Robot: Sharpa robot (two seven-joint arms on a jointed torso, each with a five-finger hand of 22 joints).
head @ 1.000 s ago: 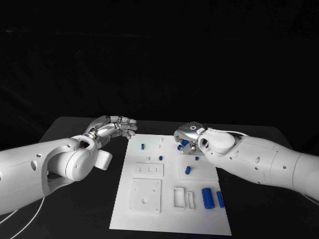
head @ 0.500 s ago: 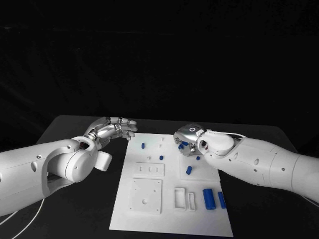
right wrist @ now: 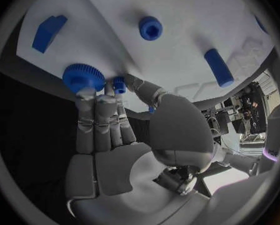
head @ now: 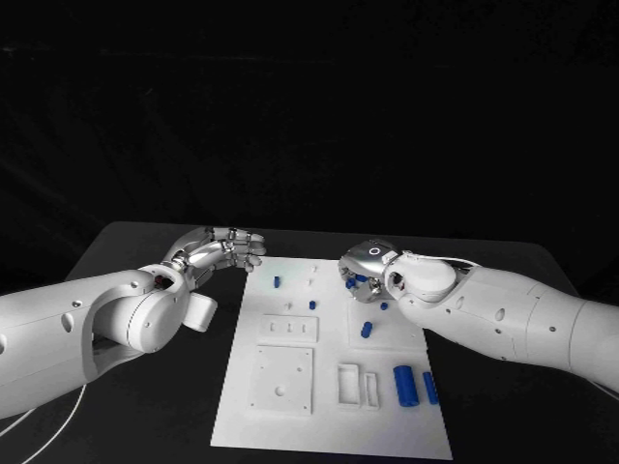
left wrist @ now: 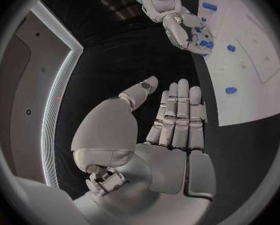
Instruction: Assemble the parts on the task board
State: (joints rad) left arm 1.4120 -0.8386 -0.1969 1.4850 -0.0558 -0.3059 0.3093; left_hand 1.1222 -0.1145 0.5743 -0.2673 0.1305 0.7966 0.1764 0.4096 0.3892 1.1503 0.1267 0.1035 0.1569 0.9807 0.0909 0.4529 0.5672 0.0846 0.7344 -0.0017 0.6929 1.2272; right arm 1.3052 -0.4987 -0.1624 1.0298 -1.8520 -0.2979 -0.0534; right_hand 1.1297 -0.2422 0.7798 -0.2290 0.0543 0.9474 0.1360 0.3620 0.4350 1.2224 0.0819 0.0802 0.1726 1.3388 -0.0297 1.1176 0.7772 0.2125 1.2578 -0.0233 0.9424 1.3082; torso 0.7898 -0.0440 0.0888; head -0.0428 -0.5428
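Our right robot hand (head: 364, 274) rests its fingertips on a blue gear (right wrist: 84, 77) at the board's (head: 289, 406) far edge, likely to pick up the small blue part between thumb and fingers; whether it grips, we cannot tell. Our left robot hand (head: 223, 247) waits beside the board over the worktop (head: 142, 246), fingers together and holding nothing, out of the way.

The task board (head: 289, 406) looks like matt white plastic, smooth, with shallow moulded recesses, and the blue parts (head: 404, 383) on it read as smooth plastic with a slight sheen; one gear-like blue part (right wrist: 84, 77) has a finely ridged rim. The worktop (head: 142, 261) is a dull black surface that throws back almost no light. Both arms wear glossy white plastic shells, and the left hand (left wrist: 171, 130) and right hand (right wrist: 124, 145) have a satin, silvery metallic finish with smooth segmented fingers (left wrist: 184, 100).
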